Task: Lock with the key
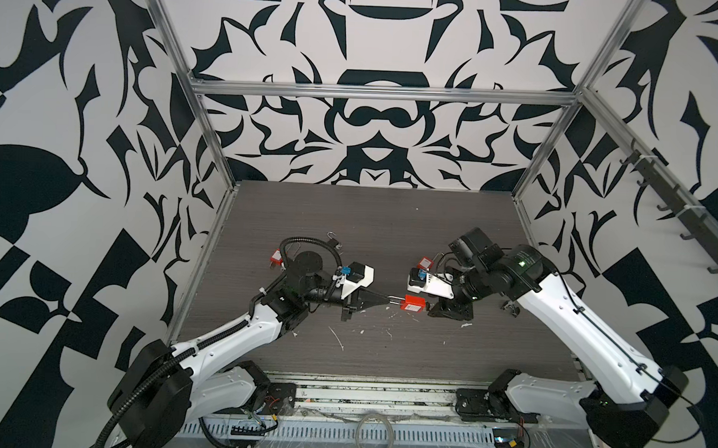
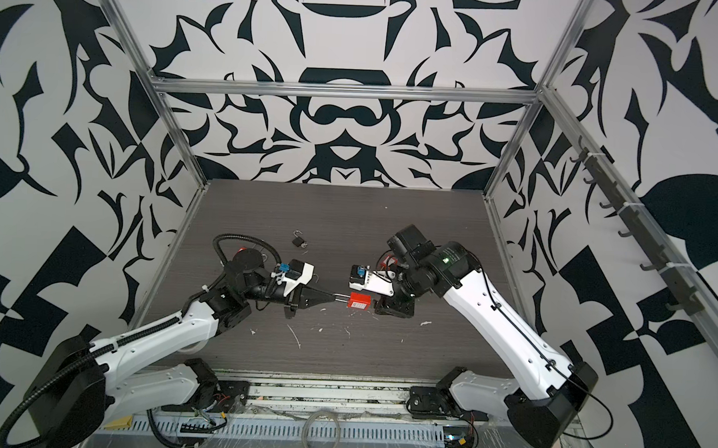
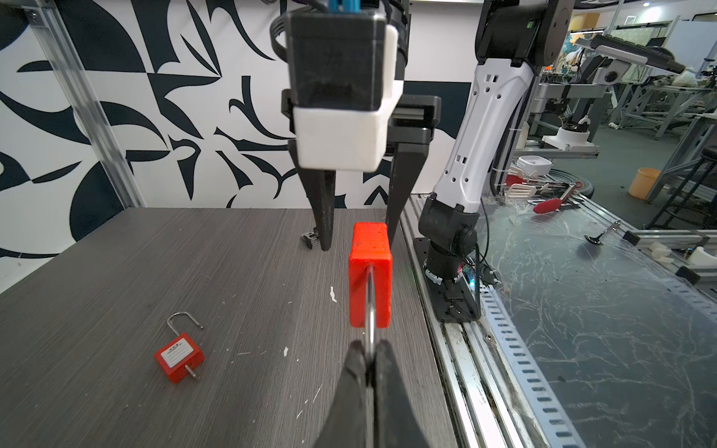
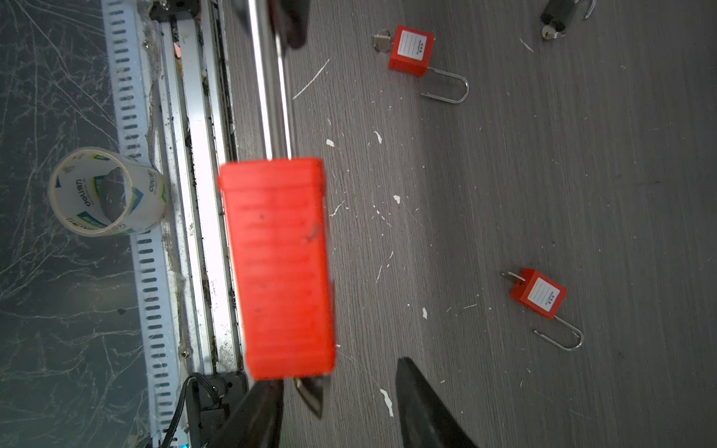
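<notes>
your left gripper (image 3: pixel 368 360) is clenching the steel shackle (image 3: pixel 371 306) of the red padlock (image 3: pixel 368 271), so the lock is hanging clear of the table (image 1: pixel 348 233), straight out from that gripper's tips, with the key (image 4: pixel 311 395) poking from the end farthest from it. your right gripper (image 4: pixel 337 376) is standing released at that far end, jaws straddling the key without pinching it. you are lining up the pinch, so be centring the key between the jaws, closing squarely on its flats, and twisting only about the key's own axis.
</notes>
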Controlling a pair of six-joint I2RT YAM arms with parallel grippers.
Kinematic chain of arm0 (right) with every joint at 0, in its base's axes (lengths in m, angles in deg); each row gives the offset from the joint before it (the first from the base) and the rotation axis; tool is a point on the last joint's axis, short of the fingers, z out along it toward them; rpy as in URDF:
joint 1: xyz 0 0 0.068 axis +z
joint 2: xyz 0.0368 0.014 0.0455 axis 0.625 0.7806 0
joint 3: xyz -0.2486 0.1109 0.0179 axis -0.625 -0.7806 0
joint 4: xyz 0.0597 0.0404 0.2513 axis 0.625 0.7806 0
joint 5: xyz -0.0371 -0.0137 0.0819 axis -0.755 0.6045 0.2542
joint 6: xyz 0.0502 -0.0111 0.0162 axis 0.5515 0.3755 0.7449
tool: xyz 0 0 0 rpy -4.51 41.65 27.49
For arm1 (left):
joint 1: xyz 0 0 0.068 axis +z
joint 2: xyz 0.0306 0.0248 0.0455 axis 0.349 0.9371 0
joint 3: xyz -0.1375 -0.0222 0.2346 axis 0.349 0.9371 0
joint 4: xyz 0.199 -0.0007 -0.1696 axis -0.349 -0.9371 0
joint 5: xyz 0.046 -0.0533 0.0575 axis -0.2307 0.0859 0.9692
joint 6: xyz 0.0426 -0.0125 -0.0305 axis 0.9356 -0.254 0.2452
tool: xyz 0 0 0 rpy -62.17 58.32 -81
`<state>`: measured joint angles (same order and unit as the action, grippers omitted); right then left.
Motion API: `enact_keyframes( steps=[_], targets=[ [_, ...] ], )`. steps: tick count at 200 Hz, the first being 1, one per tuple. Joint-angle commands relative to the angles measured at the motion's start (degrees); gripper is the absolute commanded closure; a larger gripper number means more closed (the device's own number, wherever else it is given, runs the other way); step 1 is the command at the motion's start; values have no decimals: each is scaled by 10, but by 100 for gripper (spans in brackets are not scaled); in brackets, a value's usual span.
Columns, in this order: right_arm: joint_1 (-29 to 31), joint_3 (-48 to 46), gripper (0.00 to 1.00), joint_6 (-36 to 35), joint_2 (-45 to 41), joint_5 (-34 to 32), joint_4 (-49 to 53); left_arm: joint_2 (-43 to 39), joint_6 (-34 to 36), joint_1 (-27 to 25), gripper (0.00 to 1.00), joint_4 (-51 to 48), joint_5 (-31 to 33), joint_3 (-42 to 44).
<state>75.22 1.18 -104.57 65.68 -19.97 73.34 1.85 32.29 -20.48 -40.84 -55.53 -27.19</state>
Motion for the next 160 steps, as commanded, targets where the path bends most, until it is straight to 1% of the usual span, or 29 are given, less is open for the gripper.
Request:
enact_keyframes(
  steps=[1,50,64,73,85,116,128,160],
  targets=[
    [4,0,51,-1,-13,28,-24,-8,8,-2,100,-2,-10,-21],
    [8,-39,63,15,-53,34,-65,-6,25,-2,100,-24,-4,-32],
    [8,-45,64,13,-63,34,-68,-5,25,-2,100,-24,-2,-32],
    [9,-48,65,13,-68,31,-70,-3,26,-2,100,-24,0,-33],
    [9,-50,70,12,-75,23,-76,-1,25,-2,100,-24,1,-33],
    [12,-66,74,11,-96,8,-118,1,21,-2,100,-22,0,-32],
    [14,-75,78,10,-104,6,-133,2,19,-2,100,-19,1,-31],
    [16,-93,80,5,-116,5,-145,0,17,-2,100,-20,5,-32]
  ],
)
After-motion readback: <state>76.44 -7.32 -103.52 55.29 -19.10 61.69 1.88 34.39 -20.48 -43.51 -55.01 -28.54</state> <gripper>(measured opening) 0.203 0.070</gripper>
